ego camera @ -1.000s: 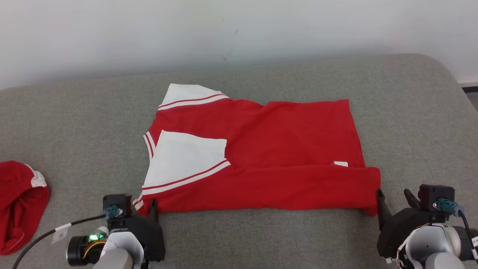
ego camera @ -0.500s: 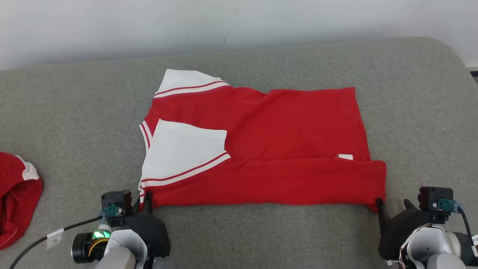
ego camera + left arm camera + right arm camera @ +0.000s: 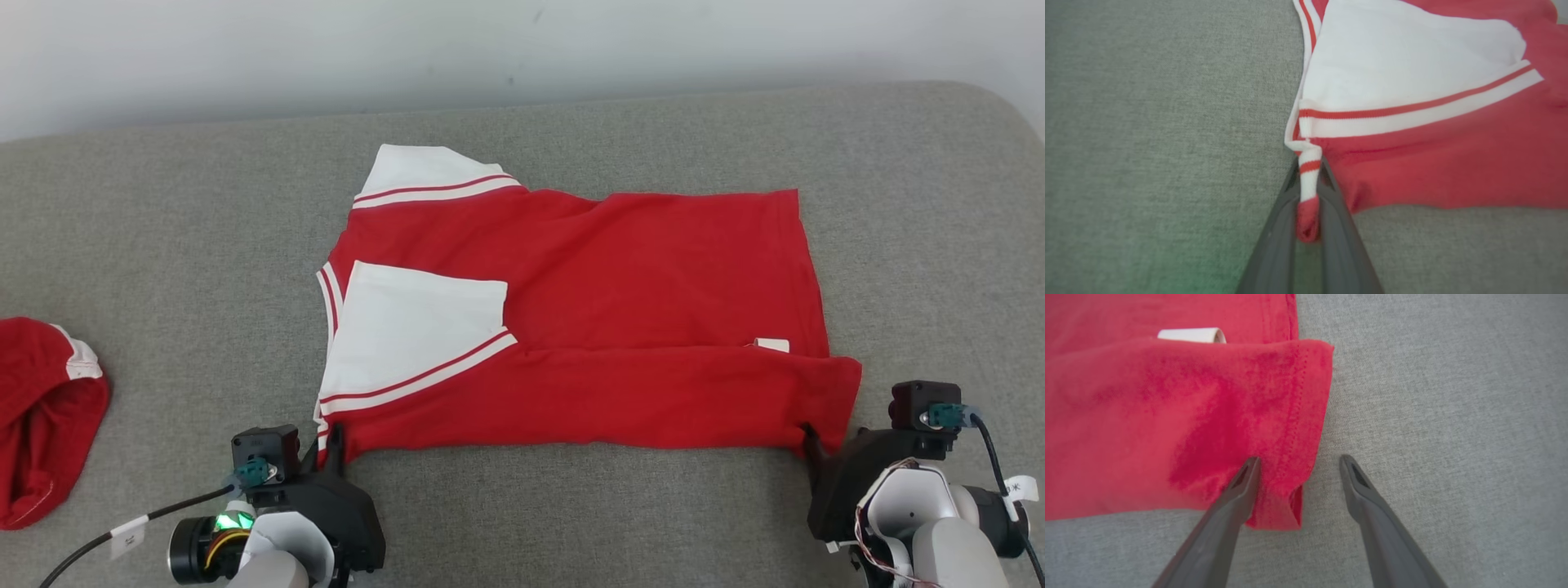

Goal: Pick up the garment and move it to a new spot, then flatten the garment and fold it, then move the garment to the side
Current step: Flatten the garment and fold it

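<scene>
At the garment's [image 3: 620, 286] near edge, the left pincer [image 3: 1309, 173] is clamping striped trim [image 3: 1308, 157] while the right pincer [image 3: 1300, 459] is gaping over the hem [image 3: 1295, 428]; one-sided pulling risks skewing it.

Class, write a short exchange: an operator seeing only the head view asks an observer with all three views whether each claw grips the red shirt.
Operator: Has the left claw got the red shirt?
Observer: Yes, it is shut on a twist of striped trim.
Operator: And the right claw?
Observer: Open; one finger is over the hem corner, the other over bare grey cushion.
</scene>
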Controlling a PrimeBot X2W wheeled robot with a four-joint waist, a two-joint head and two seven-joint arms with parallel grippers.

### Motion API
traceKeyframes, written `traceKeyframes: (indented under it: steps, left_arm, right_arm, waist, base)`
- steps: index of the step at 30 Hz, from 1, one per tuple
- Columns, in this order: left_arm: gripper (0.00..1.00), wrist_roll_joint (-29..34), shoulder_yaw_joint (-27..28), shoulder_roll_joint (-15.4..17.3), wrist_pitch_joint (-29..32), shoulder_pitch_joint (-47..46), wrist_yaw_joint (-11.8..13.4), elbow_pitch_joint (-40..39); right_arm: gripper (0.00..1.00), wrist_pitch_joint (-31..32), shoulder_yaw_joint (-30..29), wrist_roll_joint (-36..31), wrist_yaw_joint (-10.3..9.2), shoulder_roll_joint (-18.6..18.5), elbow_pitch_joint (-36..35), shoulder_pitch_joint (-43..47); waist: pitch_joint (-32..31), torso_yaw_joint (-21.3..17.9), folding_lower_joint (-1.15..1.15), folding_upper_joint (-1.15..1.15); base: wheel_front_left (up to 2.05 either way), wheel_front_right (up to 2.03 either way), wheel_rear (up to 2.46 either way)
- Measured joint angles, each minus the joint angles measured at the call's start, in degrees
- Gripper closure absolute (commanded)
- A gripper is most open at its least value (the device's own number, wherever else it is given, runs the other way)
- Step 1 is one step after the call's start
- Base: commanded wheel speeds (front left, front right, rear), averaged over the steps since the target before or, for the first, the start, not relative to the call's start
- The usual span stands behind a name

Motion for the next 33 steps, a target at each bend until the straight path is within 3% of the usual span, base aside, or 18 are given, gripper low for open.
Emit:
traceKeyframes:
  steps: [3,4,6,17,26,33]
  left_arm:
    - [1.0,0.0,-0.23,0.04,0.33,0.07,0.1,-0.27]
    - [1.0,-0.07,-0.34,0.03,0.55,0.13,0.09,-0.27]
    - [1.0,-0.32,-0.44,0.0,0.92,0.36,-0.03,-0.23]
    - [1.0,-3.14,-0.43,0.0,1.89,7.21,-0.49,-2.29]
    - [1.0,-3.94,-1.43,2.11,4.61,17.63,3.28,-12.6]
    - [1.0,-4.11,-1.66,3.64,6.99,21.59,6.17,-17.74]
  right_arm:
    - [0.0,1.19,1.0,0.01,-0.01,-0.09,1.58,-0.93]
    - [0.52,1.51,1.16,0.01,-0.01,-0.11,1.82,-1.13]
    - [1.0,1.86,1.66,0.01,0.0,-0.12,2.21,-1.14]
    - [1.0,1.97,-1.43,0.71,0.0,0.08,-1.45,2.85]
    - [1.0,6.15,-3.72,2.25,0.0,0.13,-9.47,11.28]
    - [0.97,7.03,-3.04,4.1,0.0,0.15,-9.88,14.54]
  waist:
    - [-0.06,0.16,0.0,0.0]
    - [-0.12,0.2,0.0,0.0]
    - [-0.38,0.3,0.0,0.0]
    - [-4.8,0.25,0.0,0.0]
    - [-9.12,0.19,-0.01,0.0]
    - [-9.55,-0.24,-0.01,0.0]
  base:
    - [0.0,0.0,0.0]
    - [0.0,0.0,0.0]
    - [0.0,0.0,0.0]
    - [0.0,0.0,0.0]
    - [0.0,0.0,0.0]
    - [0.0,0.0,0.0]
